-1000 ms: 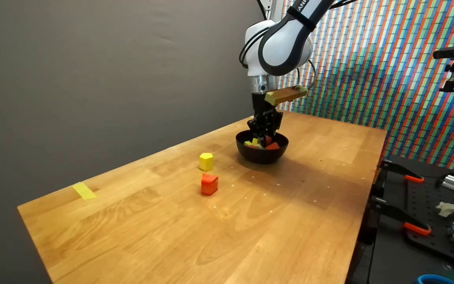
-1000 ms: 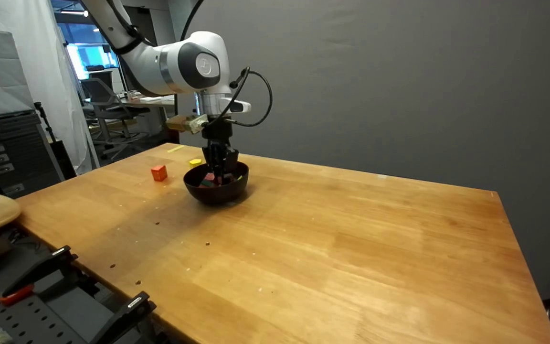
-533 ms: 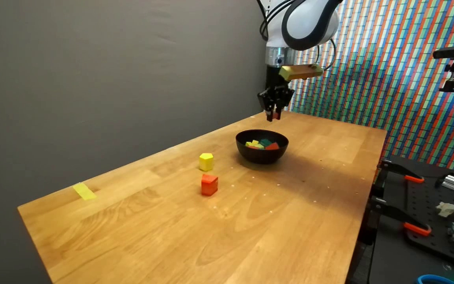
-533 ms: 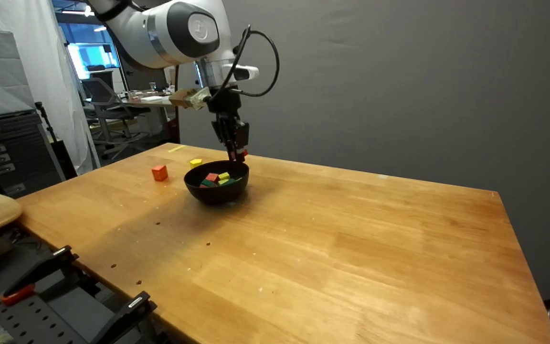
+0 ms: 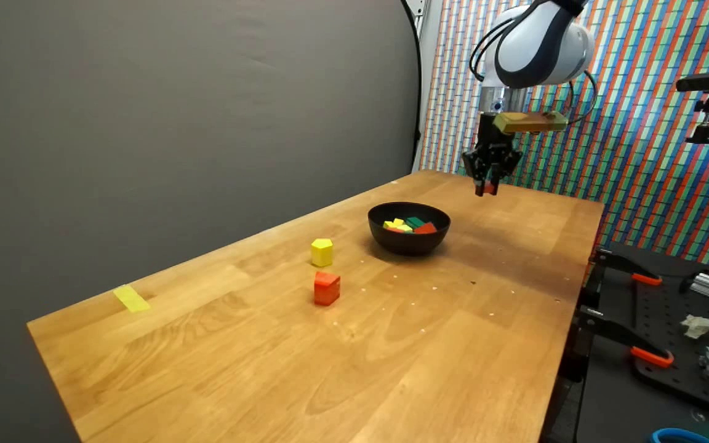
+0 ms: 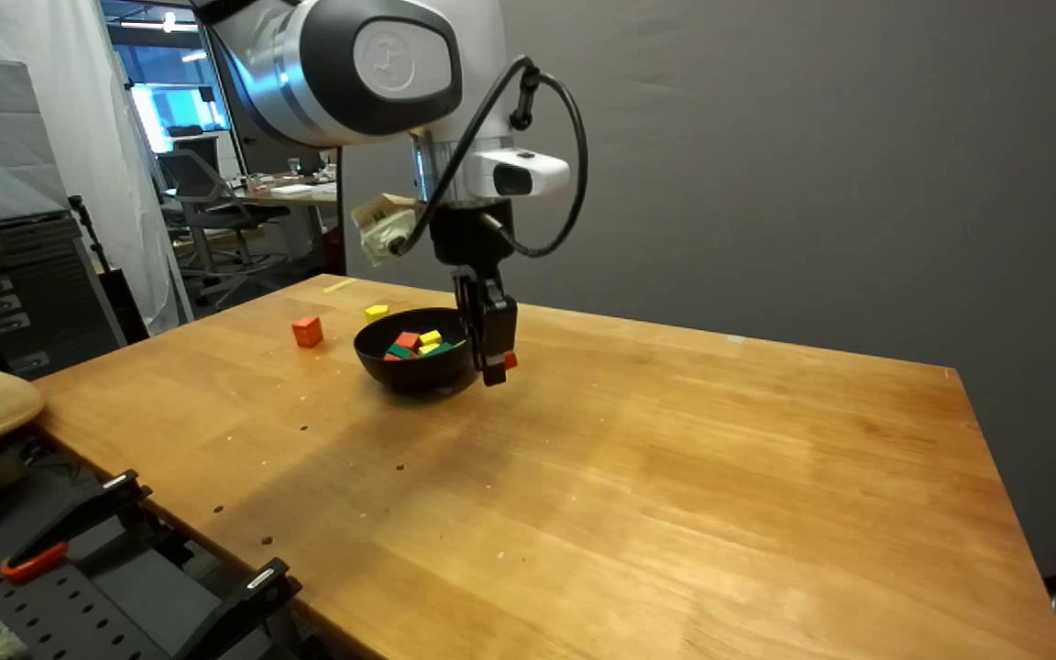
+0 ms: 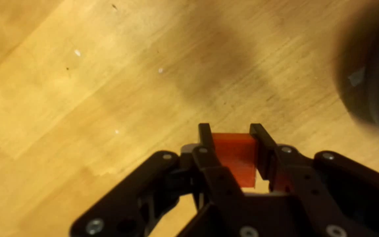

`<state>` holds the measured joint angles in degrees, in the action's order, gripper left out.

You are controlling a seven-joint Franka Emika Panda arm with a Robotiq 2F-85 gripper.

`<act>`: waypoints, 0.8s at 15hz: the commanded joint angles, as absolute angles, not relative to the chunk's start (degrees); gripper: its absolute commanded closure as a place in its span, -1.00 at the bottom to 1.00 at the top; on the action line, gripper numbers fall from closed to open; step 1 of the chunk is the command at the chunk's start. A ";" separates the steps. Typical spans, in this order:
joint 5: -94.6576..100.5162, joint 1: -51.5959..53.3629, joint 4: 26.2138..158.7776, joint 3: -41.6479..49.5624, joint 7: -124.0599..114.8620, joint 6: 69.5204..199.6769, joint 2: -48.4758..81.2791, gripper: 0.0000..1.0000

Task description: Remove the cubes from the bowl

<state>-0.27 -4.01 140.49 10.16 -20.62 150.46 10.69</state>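
In an exterior view, a wooden worktop [image 5: 354, 369] runs from the lower left toward the upper right. A black bowl [image 5: 408, 243] sits upright on it, just right of the frame's centre, with several small cubes [image 5: 426, 228] inside: red, yellow and green. In the upper right, apart from the bowl, the black tool [image 5: 487, 189] points down above the worktop, closed on a red cube [image 5: 490, 187] held between its tips. Left of the bowl, a yellow block [image 5: 322, 253] stands near the centre; just below it in the frame, slightly apart, is an orange-red cube [image 5: 327, 288]. A flat yellow strip [image 5: 132, 298] lies near the worktop's left corner.

In an exterior view, an office chair [image 6: 191, 176] shows in the upper left. The bowl, with its cubes, sits left of centre. The tool hangs near the centre, overlapping the bowl's right edge in the frame, part of the red cube showing beside its tips.

In the wrist view, two dark fingers [image 7: 264, 141] reach up from the bottom, gripping the red cube between them, slightly right of centre. The bowl, blurred, is cut off by the right edge, with red and yellow showing inside.
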 commanded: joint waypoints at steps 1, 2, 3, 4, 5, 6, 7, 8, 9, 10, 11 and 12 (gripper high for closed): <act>-8.48 -6.58 139.30 7.45 -13.74 152.76 16.05 0.61; -9.80 -6.90 139.05 7.04 -12.63 152.90 16.97 0.35; -10.50 -7.05 138.89 6.72 -11.65 152.78 17.50 0.48; -11.08 -7.10 138.90 6.37 -10.79 152.77 17.54 -0.14; -10.45 -6.55 139.30 6.28 -10.61 152.61 16.62 -0.17; -9.74 -6.02 139.80 5.98 -9.99 152.58 15.43 -0.30; -7.79 -4.66 140.63 6.03 -10.31 152.69 13.19 -0.44; -6.14 -3.52 140.94 6.06 -10.70 152.61 11.62 -0.59; -2.32 -1.41 141.26 6.89 -12.70 152.72 9.48 -0.77; 0.86 -0.04 140.81 7.06 -13.86 151.69 7.92 -0.90; 4.31 1.05 139.32 7.12 -14.96 149.49 6.77 -1.00; 6.21 1.34 138.14 6.39 -14.54 149.06 5.94 -1.00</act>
<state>-0.14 -1.12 139.26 6.30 -13.03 151.95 11.26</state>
